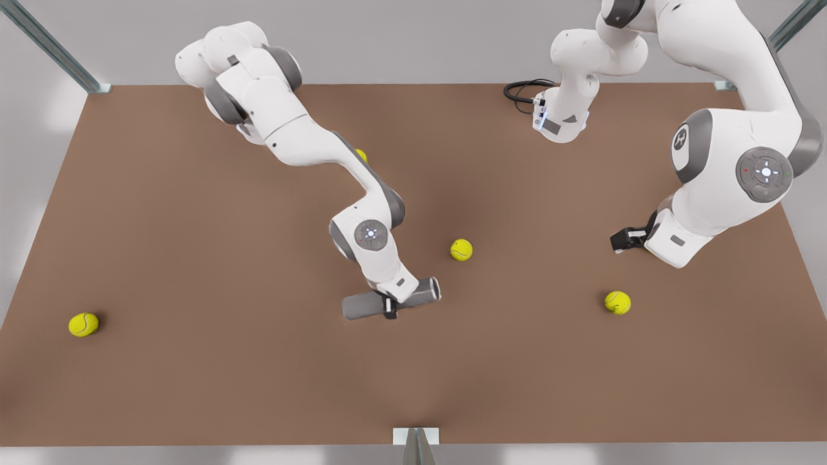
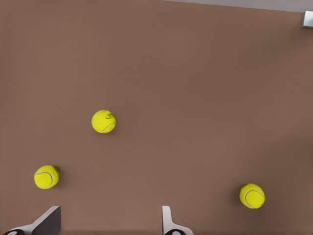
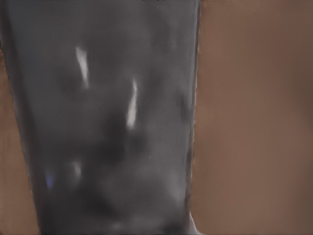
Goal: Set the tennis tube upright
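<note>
Right tool grips tennis tube mid-length; we see tube held tilted off surface, long axis crosswise to fingers; left tool spread wide, waits well apart

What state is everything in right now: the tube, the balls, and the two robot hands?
Grey metallic tennis tube: held tilted above the brown table.
Right gripper: at the tube's middle, holding it.
Left gripper: open, empty, waiting above the table.
Yellow-green tennis balls: loose, scattered on the table.
</note>
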Action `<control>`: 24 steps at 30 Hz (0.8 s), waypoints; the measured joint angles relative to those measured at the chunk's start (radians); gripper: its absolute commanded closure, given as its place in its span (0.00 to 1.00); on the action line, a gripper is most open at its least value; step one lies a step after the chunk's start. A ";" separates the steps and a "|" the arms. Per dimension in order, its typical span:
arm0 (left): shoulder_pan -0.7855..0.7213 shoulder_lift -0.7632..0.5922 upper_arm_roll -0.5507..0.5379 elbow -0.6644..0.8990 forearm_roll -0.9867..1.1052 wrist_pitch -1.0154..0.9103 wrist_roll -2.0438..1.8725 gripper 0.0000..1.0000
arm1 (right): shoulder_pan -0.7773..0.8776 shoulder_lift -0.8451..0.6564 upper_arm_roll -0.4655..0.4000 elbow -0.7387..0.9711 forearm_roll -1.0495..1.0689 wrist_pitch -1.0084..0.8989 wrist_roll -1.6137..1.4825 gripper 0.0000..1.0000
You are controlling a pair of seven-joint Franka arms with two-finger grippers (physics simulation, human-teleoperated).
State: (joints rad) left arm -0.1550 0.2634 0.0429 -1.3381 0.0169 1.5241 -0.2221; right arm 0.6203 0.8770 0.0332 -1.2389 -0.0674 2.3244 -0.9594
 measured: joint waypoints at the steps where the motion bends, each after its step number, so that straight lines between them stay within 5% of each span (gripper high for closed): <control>1: 0.000 0.001 0.000 0.000 0.000 0.000 -0.001 0.00 | 0.003 0.004 0.001 -0.002 0.029 0.001 -0.003 0.29; 12: -0.006 0.001 -0.003 0.000 -0.001 0.002 -0.011 0.00 | 0.029 0.042 0.001 -0.050 0.226 -0.009 0.018 0.29; 14: -0.008 0.001 -0.003 0.000 0.000 0.002 -0.012 0.00 | 0.029 0.043 0.001 -0.052 0.228 -0.010 0.023 0.00; 24: -0.009 0.002 -0.003 0.000 -0.002 0.003 -0.017 0.00 | 0.027 0.021 0.002 -0.044 0.222 -0.015 0.040 0.00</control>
State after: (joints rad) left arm -0.1637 0.2650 0.0398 -1.3381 0.0153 1.5275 -0.2392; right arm 0.6476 0.8980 0.0351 -1.2831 0.1544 2.3096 -0.9192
